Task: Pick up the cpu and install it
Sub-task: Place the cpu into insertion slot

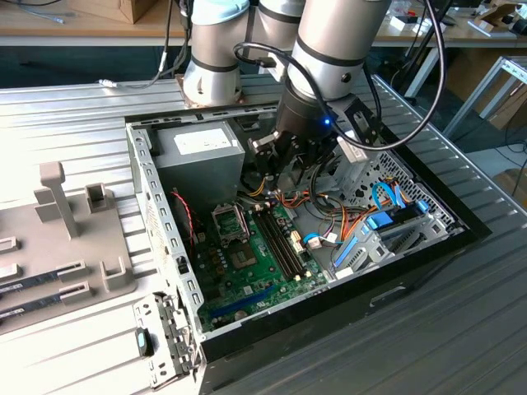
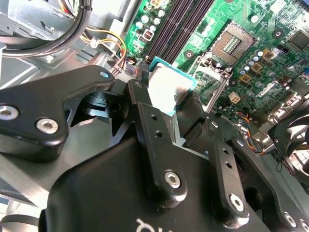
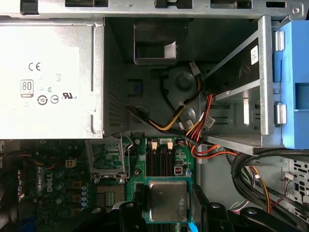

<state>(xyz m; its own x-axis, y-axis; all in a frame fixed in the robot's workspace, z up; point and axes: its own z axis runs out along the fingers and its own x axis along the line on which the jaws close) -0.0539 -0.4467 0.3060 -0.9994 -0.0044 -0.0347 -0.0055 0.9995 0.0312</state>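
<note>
"How far along was the arm with the chip?"

"Going from the exterior view's left: the grey holder (image 1: 74, 247) sat on the table (image 1: 66, 115), well apart from the work. Next came the open computer case (image 1: 144, 189), and on its motherboard (image 1: 247, 280) the CPU socket (image 1: 230, 220) lay uncovered, with no chip in it."

"So the pickup was done?"

"It looked so. The jaws were pinching the cpu (image 2: 166, 89) by two opposite edges, and its silvery top showed in both wrist views. It hung above the memory slots (image 2: 178, 19), near the socket but beside it, not over it."

"And the installing?"

"All of that was left, by his reading. The cpu was clear of the board, and the socket's pin field (image 2: 231, 44) was bare."
</note>
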